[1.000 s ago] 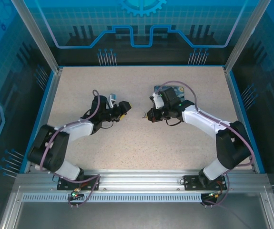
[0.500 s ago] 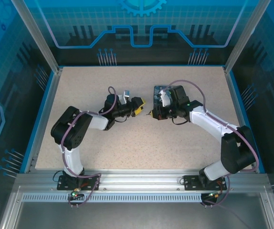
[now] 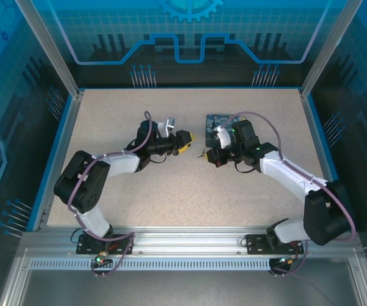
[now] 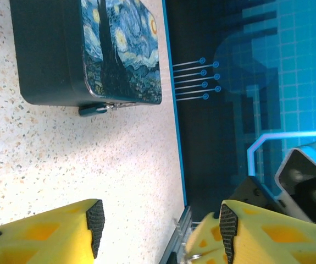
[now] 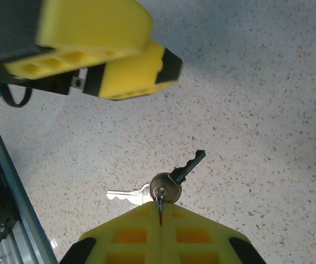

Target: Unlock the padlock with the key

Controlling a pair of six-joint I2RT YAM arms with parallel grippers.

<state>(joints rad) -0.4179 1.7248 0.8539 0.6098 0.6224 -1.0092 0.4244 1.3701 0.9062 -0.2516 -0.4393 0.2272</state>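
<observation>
You are seeing the key (image 5: pixel 186 168) jutting from the tip of the right pincer (image 5: pixel 160 204), whose yellow fingers are pressing together on the small ring (image 5: pixel 159 193) running through the key's round silvery head. Its dark, toothed blade is pointing up and to the right in the right wrist view, while a second key (image 5: pixel 122 194), pale silver, is fanning out to the left from the same ring. The padlock (image 4: pixel 94 109) is hanging from the clasp, tiny, dark and bluish, touching the side wall of the painted box (image 4: pixel 53 55).
</observation>
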